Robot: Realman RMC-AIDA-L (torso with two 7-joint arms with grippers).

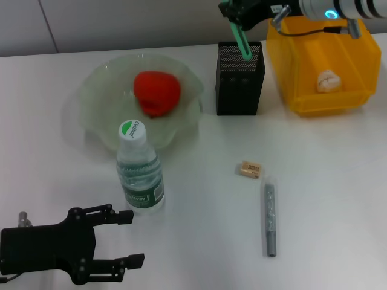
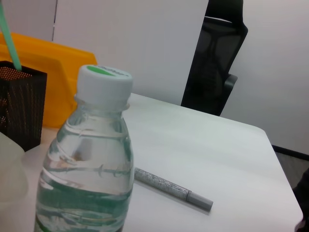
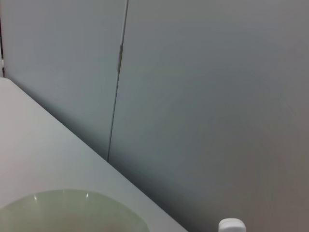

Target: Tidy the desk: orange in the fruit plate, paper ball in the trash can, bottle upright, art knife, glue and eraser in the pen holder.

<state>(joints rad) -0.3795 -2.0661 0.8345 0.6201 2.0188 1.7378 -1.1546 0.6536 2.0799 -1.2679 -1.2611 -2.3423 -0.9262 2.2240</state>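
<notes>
1. My right claw [image 1: 237, 13] hangs above the black square metal-mesh pen holder [image 1: 239, 84], pinching the top end of the long slim mint-green art knife [image 1: 241, 40], whose lower end dips into the cup's opening.
2. The knife looks light, stiff and smooth; I judge a grip near its top end best, letting it slide in upright.
3. Beside the pen holder, the bright yellow plastic trash can [image 1: 338, 90] holds a crumpled white paper ball [image 1: 327, 80].
4. On the pen holder's other side, the wavy-rimmed pale-green glass fruit plate [image 1: 100, 96] holds the red-orange orange [image 1: 156, 92].
5. Nearer me than the pen holder, the small tan eraser [image 1: 250, 170] and slim grey glue tube [image 1: 269, 219] lie on the white desk [image 1: 338, 199].
6. The clear plastic bottle [image 1: 139, 172] stands upright just in front of the plate.
7. My left claw [image 1: 130, 238] rests spread, empty, beside the bottle.
</notes>
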